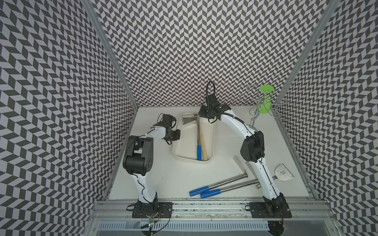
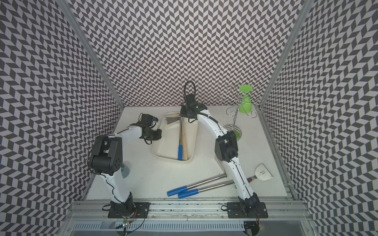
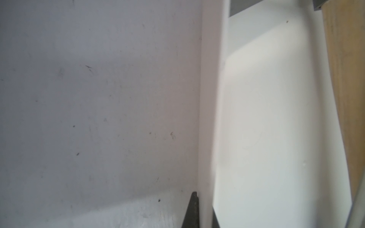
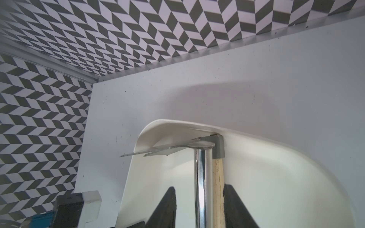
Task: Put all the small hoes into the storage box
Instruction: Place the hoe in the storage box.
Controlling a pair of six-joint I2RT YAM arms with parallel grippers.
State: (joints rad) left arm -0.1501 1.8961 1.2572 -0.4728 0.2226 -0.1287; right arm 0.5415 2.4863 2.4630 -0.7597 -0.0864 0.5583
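Small hoe [image 1: 198, 134], chrome-shafted: lies inside storage box [image 1: 185, 141] beside wooden-handled implement [image 4: 218, 177]; right tool [image 4: 199, 187] straddles its shaft, jaws released; left tool [image 3: 192, 209] clenched on box wall; placing appears done, withdrawal outstanding.

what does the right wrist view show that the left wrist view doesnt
Only right wrist: the patterned walls, the blades' tips, and the right end effector open astride the chrome shaft. Only left wrist: a close-up of the left end effector, seemingly clamped on the storage box wall. Both: that box, the wooden handle, the table; grey slivers in the left wrist view may be hoe parts.
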